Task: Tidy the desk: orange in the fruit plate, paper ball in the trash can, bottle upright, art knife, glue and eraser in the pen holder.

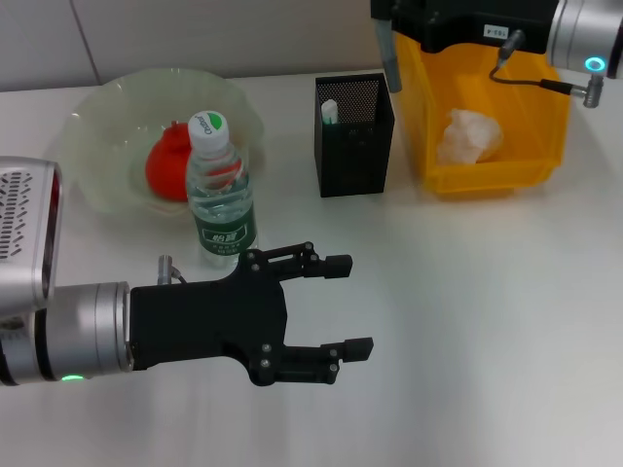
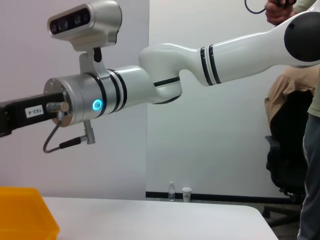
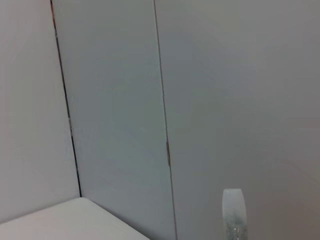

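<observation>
Orange (image 1: 167,167): head view, lying in the fruit plate (image 1: 102,117) at the far left of the table (image 1: 487,321). Bottle (image 1: 220,190): upright, cap on, just in front of the plate, apparently clear of its rim. Pen holder (image 1: 354,136): mid-table, a white item standing inside; whether art knife, glue or eraser cannot be told. Paper ball (image 1: 469,136): inside the trash can (image 1: 492,126), far right. Judgement: most items appear placed; nothing loose shows on the table.

Left end effector (image 1: 355,305): low in the foreground, fingers spread, holding nothing, near the bottle and apart from it. Right end effector (image 1: 448,19): over the trash can's far rim; its fingers are nearly closed, most likely holding something.

Left wrist view: right arm (image 2: 200,65) stretched across, a yellow corner of the trash can below, bare table beyond; a person stands at the room's edge.

Right wrist view: wall panels, a table corner, and what seems to be the tip of the thing the right gripper holds.

Risk: the left arm's body sits close to the upright bottle, so a careless sideways withdrawal could tip it. The right arm, should it dip low with what it holds, could catch the bin's rim and drag it.
</observation>
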Motion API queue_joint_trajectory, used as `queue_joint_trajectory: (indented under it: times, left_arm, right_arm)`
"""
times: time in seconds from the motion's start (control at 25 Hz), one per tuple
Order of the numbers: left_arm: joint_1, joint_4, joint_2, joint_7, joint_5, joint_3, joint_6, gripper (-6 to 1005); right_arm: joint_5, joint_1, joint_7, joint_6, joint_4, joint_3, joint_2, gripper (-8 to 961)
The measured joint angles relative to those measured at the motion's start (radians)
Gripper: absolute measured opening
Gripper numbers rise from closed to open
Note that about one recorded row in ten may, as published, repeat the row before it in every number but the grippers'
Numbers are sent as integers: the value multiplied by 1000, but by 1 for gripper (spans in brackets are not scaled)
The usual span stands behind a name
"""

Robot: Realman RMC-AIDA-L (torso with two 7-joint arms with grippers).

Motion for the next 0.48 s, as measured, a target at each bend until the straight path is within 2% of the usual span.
queue_joint_trajectory:
  times: [0.2, 0.48]
  left_arm:
    - [0, -4, 0, 8, -3, 0, 2, 808]
    - [0, -14, 0, 24, -41, 33, 3, 808]
  right_arm:
    - [0, 16, -36, 40, 38, -3, 3, 131]
    - [7, 24, -118, 68, 81, 4, 20, 135]
